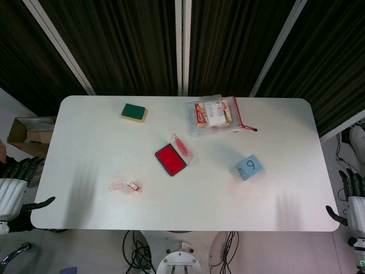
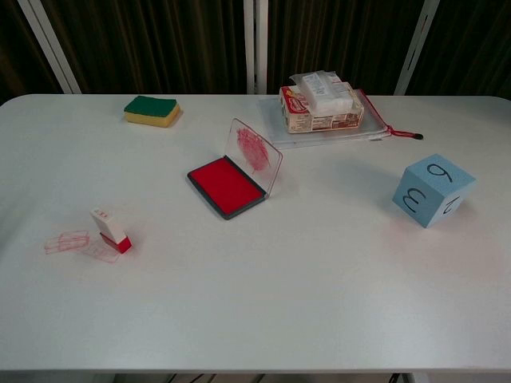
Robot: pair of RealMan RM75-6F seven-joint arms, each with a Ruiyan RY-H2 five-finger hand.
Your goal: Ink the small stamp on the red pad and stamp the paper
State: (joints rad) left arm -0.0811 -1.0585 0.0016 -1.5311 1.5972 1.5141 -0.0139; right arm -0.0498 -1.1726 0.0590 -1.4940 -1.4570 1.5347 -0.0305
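Observation:
The small stamp (image 1: 133,186) (image 2: 111,230), white with a red base, stands upright on the table at the front left. Its clear cap (image 2: 67,240) (image 1: 116,185) lies just to its left. The red ink pad (image 1: 170,159) (image 2: 226,185) sits open mid-table, its clear lid (image 2: 255,152) tilted up and smeared red. No paper sheet shows in either view. My left hand (image 1: 16,185) hangs off the table's left edge, fingers spread, holding nothing. My right hand (image 1: 351,200) hangs past the right edge, likewise empty. Neither hand appears in the chest view.
A green and yellow sponge (image 1: 134,112) (image 2: 152,110) lies at the back left. A clear zip pouch with packets (image 1: 215,115) (image 2: 323,108) is at the back centre. A blue foam number cube (image 1: 249,166) (image 2: 432,190) sits at the right. A cardboard box (image 1: 31,136) stands left of the table.

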